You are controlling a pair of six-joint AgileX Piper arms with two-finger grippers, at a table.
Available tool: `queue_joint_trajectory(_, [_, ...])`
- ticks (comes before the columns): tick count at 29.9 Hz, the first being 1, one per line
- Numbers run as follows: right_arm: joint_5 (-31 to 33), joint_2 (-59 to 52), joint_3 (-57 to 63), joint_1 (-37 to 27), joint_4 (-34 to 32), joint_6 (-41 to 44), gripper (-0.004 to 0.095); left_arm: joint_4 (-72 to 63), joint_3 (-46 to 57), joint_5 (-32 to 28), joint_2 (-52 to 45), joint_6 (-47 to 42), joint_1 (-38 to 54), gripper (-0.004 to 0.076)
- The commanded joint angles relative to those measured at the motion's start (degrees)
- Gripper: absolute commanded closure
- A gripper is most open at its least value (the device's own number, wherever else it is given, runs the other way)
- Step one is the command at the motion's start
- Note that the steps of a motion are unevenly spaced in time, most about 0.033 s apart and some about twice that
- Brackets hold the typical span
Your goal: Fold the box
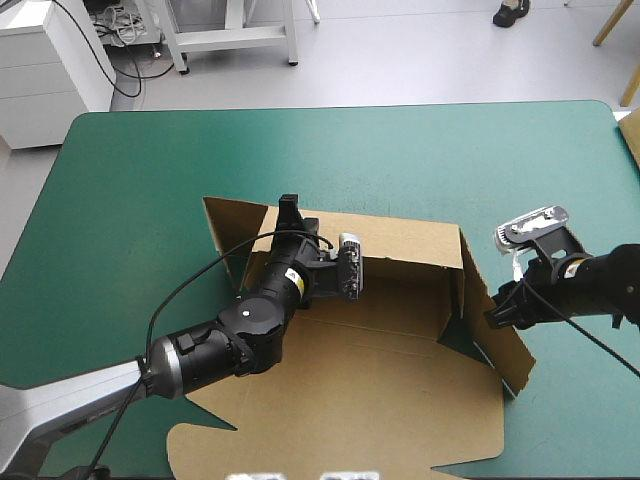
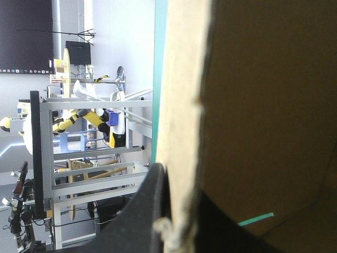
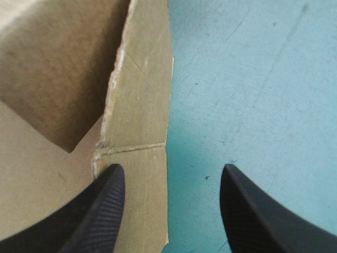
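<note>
1. The box is being carried by the teal-green worktop. It is lying at the middle and reaching toward the near edge.
2. The box is being judged light and stiff, bending readily only along its scored creases. Its cut edges are being judged liable to fray or tear under a hard pinch. Hold is therefore best being taken on a wall's free edge, close to a crease.
3. It is being shown as a brown cut sheet, partly formed. The floor and the near flap are lying flat, while the back wall and the right wall are standing upright.
4. The back wall's top edge is being clamped by the left tool, with one black finger on each face.
5. The right tool is being held spread, its fingers well apart. One finger is lying over the right wall's board, the other over bare cover, and nothing is being gripped.
</note>
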Motion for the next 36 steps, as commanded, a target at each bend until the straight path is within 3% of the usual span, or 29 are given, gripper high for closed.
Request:
queue_joint_trajectory(1, [-1.3, -3.8, -1.9, -0.3, 3.0, -0.5, 0.0402, -1.4, -0.7, -2.7, -1.2, -0.6, -0.8, 0.0731])
queue_joint_trajectory(13, [-0.9, -5.7, -13.7, -0.3, 2.4, 1.8, 0.0401, -1.0, -0.7, -2.6, -1.2, -0.6, -0.8, 0.0731])
queue_joint_trajectory(20, [-6.8, -5.0, -18.3, -0.3, -4.1, 3.9, 0.0402, 1.4, -0.7, -2.3, -1.2, -0.6, -0.6, 0.0731])
queue_joint_trajectory(36, [-14.8, 14.3, -22.1, -0.3, -4.7, 4.2, 0.0402, 4.9, -0.7, -4.7, -1.2, -1.3, 5.0, 0.0731])
